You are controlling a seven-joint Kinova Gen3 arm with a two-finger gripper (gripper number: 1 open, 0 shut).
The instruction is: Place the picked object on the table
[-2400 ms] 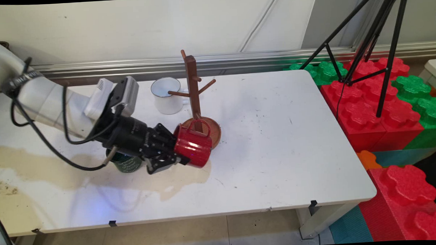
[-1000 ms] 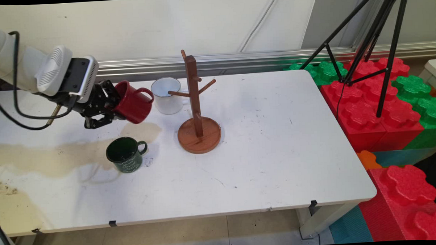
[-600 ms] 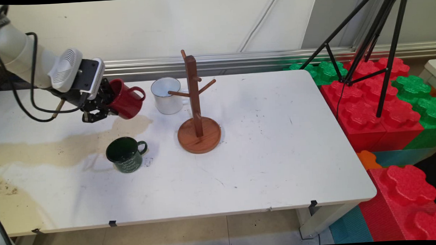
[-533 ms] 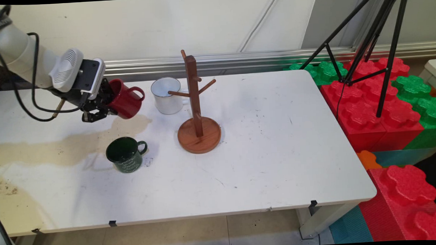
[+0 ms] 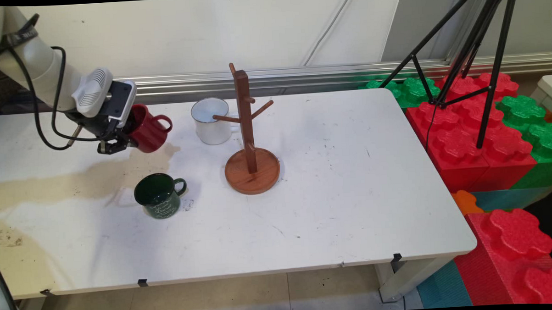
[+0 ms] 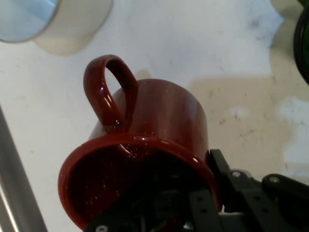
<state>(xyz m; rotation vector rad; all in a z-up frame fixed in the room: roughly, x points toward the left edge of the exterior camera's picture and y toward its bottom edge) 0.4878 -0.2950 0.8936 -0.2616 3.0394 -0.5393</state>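
Table [image 5: 333, 217] surface is stained tan along its left side, and toward that side a green mug [image 5: 159, 195] is set upright, its handle turned to the right. Beyond it, toward the far left corner, a red mug [image 5: 149, 130] is held off the surface, tipped with its handle uppermost; the gripper [image 5: 119, 138] is clamped on its rim, apparently with one finger inside the mouth, though the hand view is crowded there. Nearer the middle, a wooden mug tree [image 5: 249, 137] is stood on its round base. Just beside its left peg, at the far edge, a white mug [image 5: 210, 121] is set upright.
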